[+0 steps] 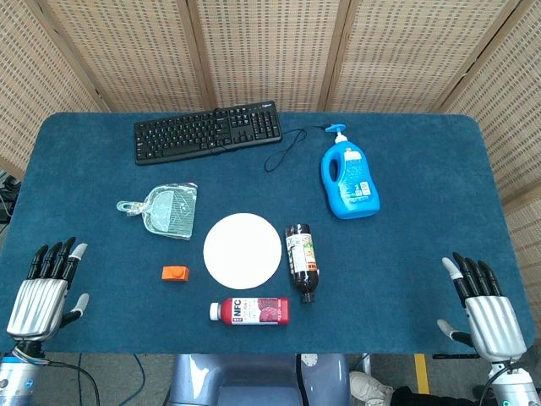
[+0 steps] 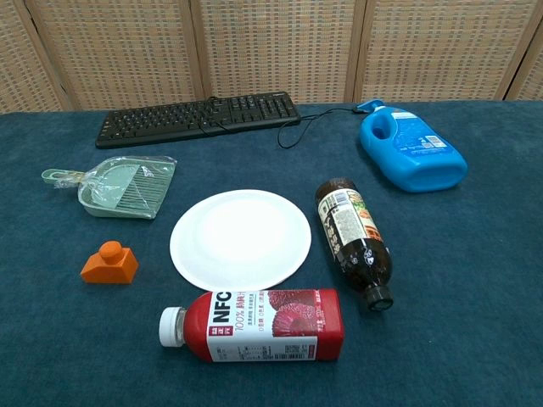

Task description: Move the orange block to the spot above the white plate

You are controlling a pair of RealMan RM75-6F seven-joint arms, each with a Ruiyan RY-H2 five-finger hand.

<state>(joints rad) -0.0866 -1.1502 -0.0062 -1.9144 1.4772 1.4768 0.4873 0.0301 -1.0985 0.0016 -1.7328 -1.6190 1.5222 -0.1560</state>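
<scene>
The small orange block (image 1: 176, 272) (image 2: 109, 263) sits on the blue table cloth, just left of the round white plate (image 1: 243, 250) (image 2: 240, 238). My left hand (image 1: 46, 288) hovers over the table's near left corner, well left of the block, fingers spread and holding nothing. At the near right corner my right hand (image 1: 483, 306) hovers the same way, far from the plate. Neither hand shows in the chest view.
A black keyboard (image 1: 208, 131) lies at the back, a blue detergent jug (image 1: 348, 179) at back right. A pale green scoop (image 1: 166, 208) sits above the block. A dark bottle (image 1: 302, 261) lies right of the plate, a red juice bottle (image 1: 250, 311) below it.
</scene>
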